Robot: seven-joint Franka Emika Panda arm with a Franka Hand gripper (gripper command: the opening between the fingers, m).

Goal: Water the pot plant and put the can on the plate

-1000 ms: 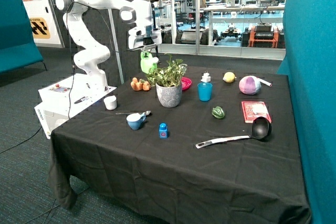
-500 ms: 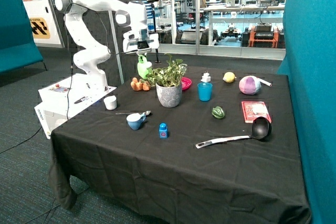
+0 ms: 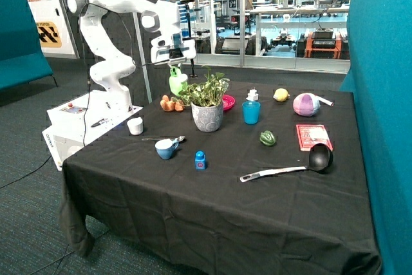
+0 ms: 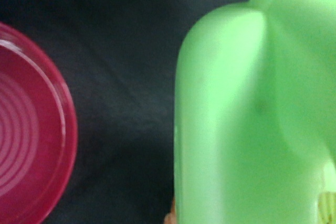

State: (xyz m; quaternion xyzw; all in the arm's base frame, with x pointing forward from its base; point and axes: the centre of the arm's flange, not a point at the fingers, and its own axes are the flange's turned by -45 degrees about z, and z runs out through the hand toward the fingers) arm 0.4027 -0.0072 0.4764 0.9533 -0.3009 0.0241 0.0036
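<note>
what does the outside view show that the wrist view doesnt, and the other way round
Only the outside view shows the white Franka arm, its gripper, the leafy plant in the grey patterned pot and the teal-blue cup on the black-clothed table. Only the wrist view shows the ringed inner floor of the magenta-pink plastic plate, which is empty. Both show the light-green plastic watering can, held above the table beside the plant, and that plate.

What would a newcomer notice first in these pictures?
First, the white arm holding the green can in the air with its gripper, beside the leafy plant. Next, the pink plate on the black cloth, empty, just behind the plant.
</note>
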